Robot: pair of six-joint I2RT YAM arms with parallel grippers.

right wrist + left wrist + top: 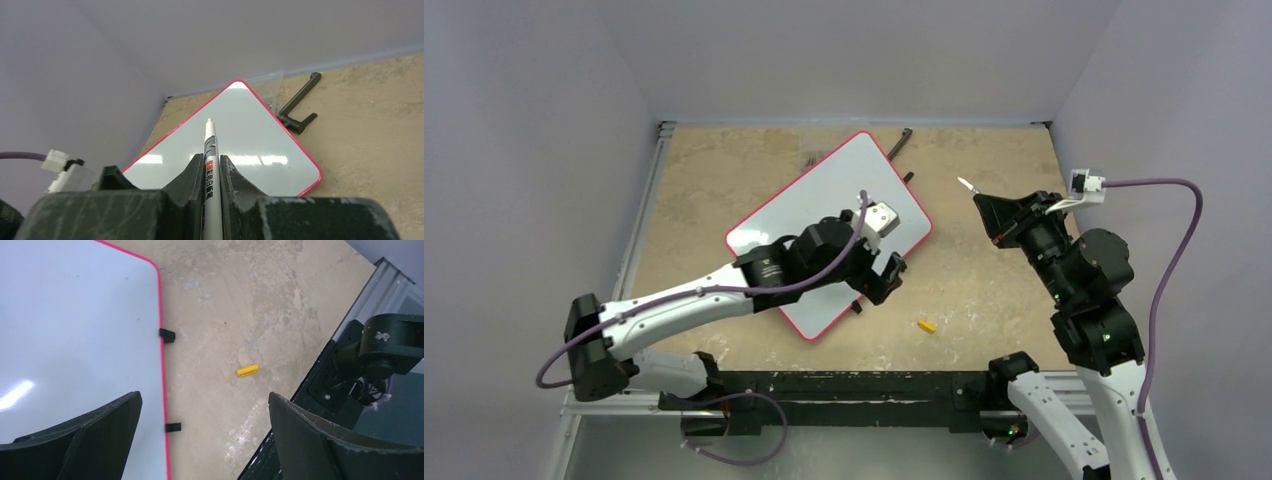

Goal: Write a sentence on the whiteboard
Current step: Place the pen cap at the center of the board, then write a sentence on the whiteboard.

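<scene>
The whiteboard lies flat on the table, turned diagonally, pale surface with a red frame; it also shows in the left wrist view and right wrist view. Its surface is blank; no sentence shows on it. My left gripper hovers over the board's near right edge, open and empty, fingers wide apart. My right gripper is to the right of the board, above the table, shut on a white marker pen whose tip points toward the board.
A small yellow pen cap lies on the table near the front, also in the left wrist view. A black lever-like tool lies beside the board's far corner. Walls close the table on three sides.
</scene>
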